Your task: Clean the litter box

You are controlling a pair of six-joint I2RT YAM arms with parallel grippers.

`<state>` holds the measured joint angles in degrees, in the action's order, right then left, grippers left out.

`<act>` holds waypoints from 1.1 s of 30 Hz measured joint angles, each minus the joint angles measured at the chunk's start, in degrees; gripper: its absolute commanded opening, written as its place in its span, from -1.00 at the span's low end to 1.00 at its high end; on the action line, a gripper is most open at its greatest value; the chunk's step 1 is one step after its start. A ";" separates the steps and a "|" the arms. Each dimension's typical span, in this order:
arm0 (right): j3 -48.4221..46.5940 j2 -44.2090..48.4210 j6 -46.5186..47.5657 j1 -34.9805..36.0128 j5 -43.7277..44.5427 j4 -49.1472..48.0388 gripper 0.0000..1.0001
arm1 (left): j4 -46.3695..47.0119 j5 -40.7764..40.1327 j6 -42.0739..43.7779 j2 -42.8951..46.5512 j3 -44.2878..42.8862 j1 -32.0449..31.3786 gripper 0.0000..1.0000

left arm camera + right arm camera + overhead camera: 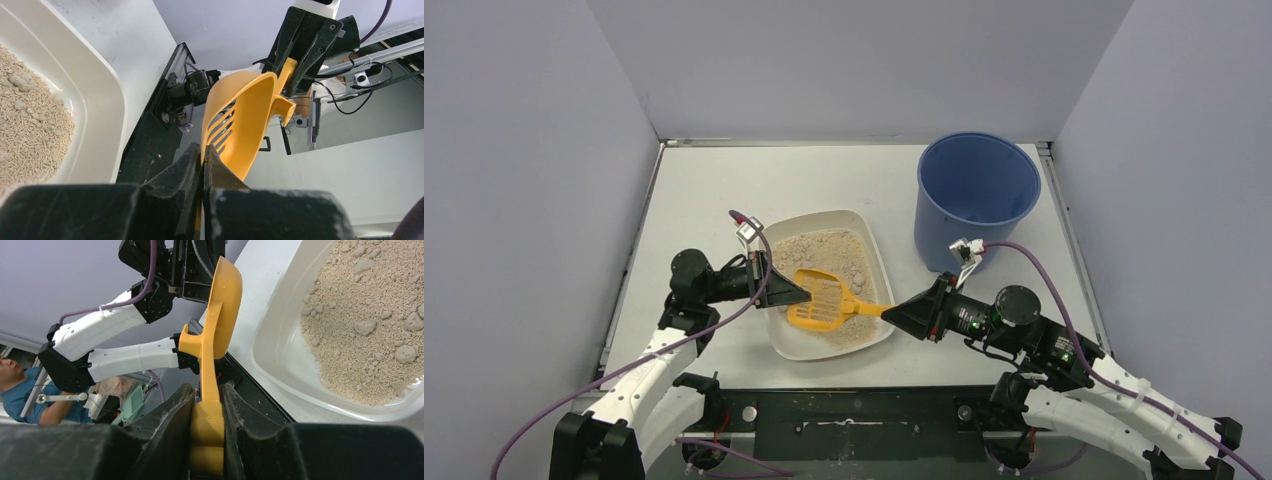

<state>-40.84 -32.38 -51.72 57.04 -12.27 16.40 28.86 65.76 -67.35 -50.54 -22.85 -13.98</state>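
Observation:
The litter box, an off-white shallow tray of beige litter with clumps, lies mid-table. An orange slotted scoop hovers over its near half, held from both ends. My left gripper is shut on the thin front rim of the scoop's bowl; the jaws pinch that edge at my left gripper's tips. My right gripper is shut on the scoop's handle, the thick orange grip wedged between its pads at my right gripper's tips. The scoop bowl looks free of litter.
A tall blue bucket stands at the back right, just beyond the right arm. The litter box's white wall and rim lie close beside both wrists. Grey walls enclose the table on three sides.

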 measured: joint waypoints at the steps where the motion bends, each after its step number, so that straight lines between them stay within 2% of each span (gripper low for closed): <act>1: -0.09 -0.04 0.00 0.00 -0.02 0.02 -1.00 | -0.07 0.00 0.13 0.00 0.00 -0.07 -1.00; 2: -0.15 -0.09 -0.02 0.00 -0.02 0.07 -1.00 | -0.26 0.00 0.35 0.00 0.00 -0.11 -0.99; 4: -0.17 -0.09 -0.02 0.00 0.07 0.24 -1.00 | -0.92 0.00 0.81 -0.04 0.00 -0.20 -0.64; 8: -0.31 -0.09 -0.04 0.00 1.11 0.72 -1.00 | -4.76 -0.15 3.74 -0.11 -0.39 -0.24 0.20; 11: -1.11 -0.09 -0.04 0.00 2.23 1.99 -1.00 | -10.60 -1.07 6.93 -0.15 -1.99 -0.24 0.47; 17: -4.42 -0.59 -0.07 0.00 5.53 6.54 -1.00 | -31.93 -7.72 20.57 -0.66 -11.47 -0.26 0.59; 23: -12.00 -6.25 -0.57 0.00 9.42 13.86 -1.00 | -53.62 -22.27 33.79 -2.08 -20.50 -0.52 0.61; 28: -15.61 -11.61 -2.93 0.00 12.26 19.89 -1.00 | -65.59 -36.37 39.19 -2.12 -23.45 -1.22 0.61; 33: -19.71 -18.34 -5.70 0.00 13.99 26.99 -1.00 | -71.82 -46.38 40.98 -3.34 -23.58 -2.01 0.59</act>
<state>-60.55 -50.72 -57.43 57.04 1.72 43.40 -42.96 19.38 -26.37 -53.89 -46.44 -15.99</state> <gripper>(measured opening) 0.222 0.802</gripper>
